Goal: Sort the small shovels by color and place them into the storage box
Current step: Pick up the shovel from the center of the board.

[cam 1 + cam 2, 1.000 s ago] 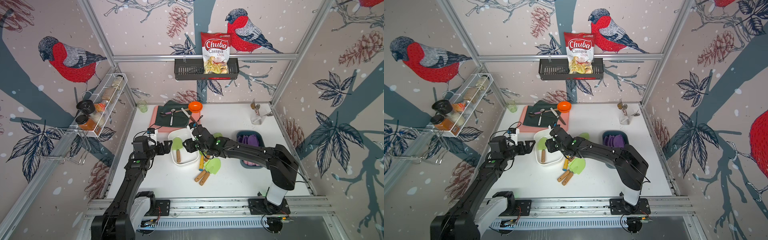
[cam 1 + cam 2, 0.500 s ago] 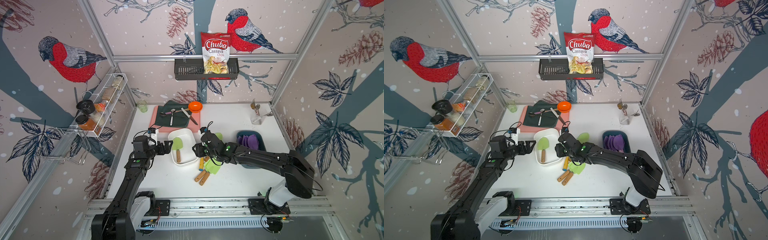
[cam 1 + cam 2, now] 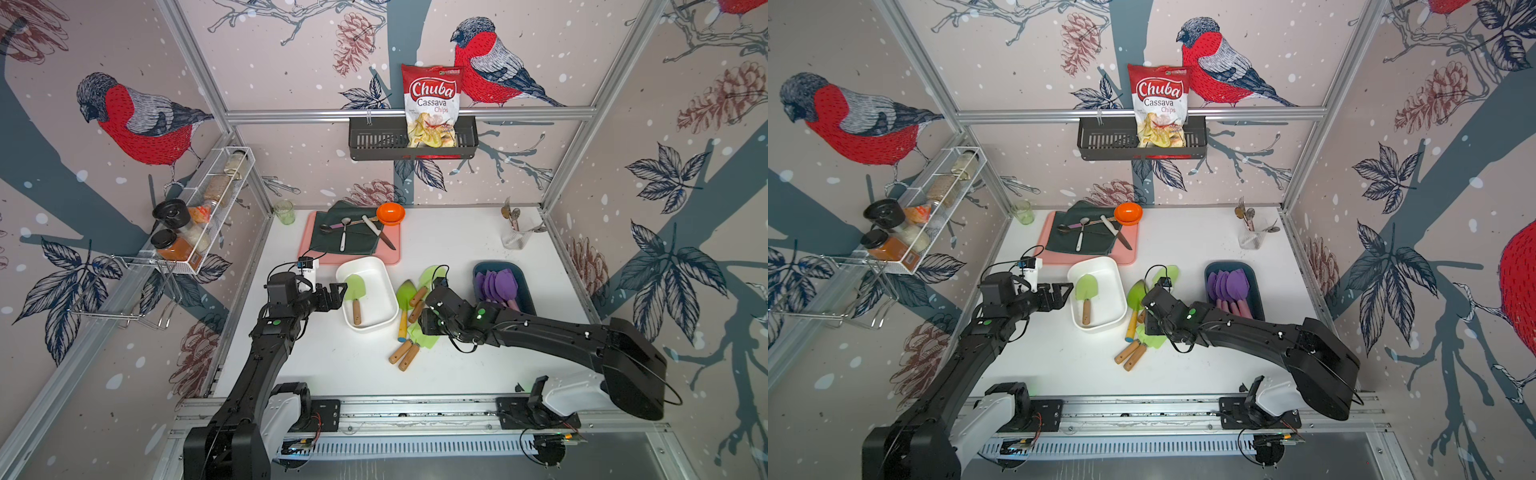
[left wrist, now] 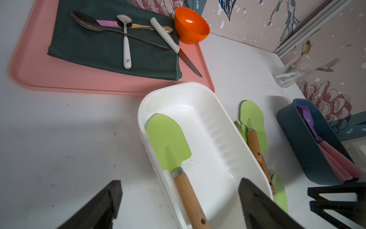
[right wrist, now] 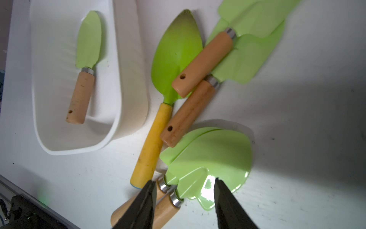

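A white storage box (image 3: pixel 380 286) holds one light-green small shovel (image 3: pixel 354 287) with a wooden handle. To its right a dark blue box (image 3: pixel 524 291) holds purple shovels (image 3: pixel 496 284) with pink handles. Between the boxes several green shovels lie in a pile, one with a yellow handle (image 3: pixel 404 303). My left gripper (image 3: pixel 338 291) stands open at the white box's left side, its jaws wide over the box edge (image 4: pixel 179 184). My right gripper (image 5: pixel 184 188) hovers open low over the pile, with the metal collars and blades (image 5: pixel 213 154) of two wooden-handled shovels between its jaws.
A pink tray (image 3: pixel 390 255) with a dark cloth, spoons and a knife lies behind the white box, with an orange bowl (image 3: pixel 390 212) at its corner. A glass of cutlery (image 3: pixel 515 237) stands at the back right, a green cup (image 3: pixel 284 211) at the back left.
My right gripper has drawn back from the white box's right edge toward the near right, and now sits over the pile. The left arm has not moved.
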You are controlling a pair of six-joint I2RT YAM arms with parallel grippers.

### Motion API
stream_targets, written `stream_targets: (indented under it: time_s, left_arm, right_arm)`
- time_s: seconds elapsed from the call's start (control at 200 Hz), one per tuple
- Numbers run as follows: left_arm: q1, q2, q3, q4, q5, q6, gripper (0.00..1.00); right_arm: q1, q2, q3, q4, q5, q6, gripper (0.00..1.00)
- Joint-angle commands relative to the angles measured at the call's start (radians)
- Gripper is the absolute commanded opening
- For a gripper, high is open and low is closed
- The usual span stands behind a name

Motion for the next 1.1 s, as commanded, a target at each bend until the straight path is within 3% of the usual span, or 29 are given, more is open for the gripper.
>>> stream_targets:
  time_s: [0.0, 0.2, 0.445, 0.655, 0.891, 1.096]
  left_arm:
    - [-0.005, 0.001, 0.017, 0.003, 0.025, 0.003, 0.96]
    - [-0.009, 0.026, 0.02, 0.033, 0.027, -0.005, 0.95]
    - [-0.009, -0.009, 0.013, -0.007, -0.019, 0.043, 0.95]
    - [-0.003, -0.045, -0.046, 0.05, -0.009, 0.042, 0.96]
    - [-0.004, -0.086, -0.08, 0.055, 0.002, 0.067, 0.96]
    - [-0.005, -0.098, -0.096, 0.076, 0.034, 0.032, 0.96]
  right_arm:
    - [-0.051, -0.021, -0.014, 0.007, 0.002, 0.023, 0.52]
    - [-0.196, 0.019, 0.053, 0.033, -0.07, -0.07, 0.52]
    - [-0.308, 0.214, 0.201, 0.007, -0.171, -0.195, 0.51]
    - [-0.318, 0.353, 0.382, -0.141, -0.197, -0.233, 0.47]
    - [-0.304, 0.478, 0.485, -0.155, -0.206, -0.231, 0.44]
    - [-0.272, 0.547, 0.529, -0.234, -0.119, -0.19, 0.51]
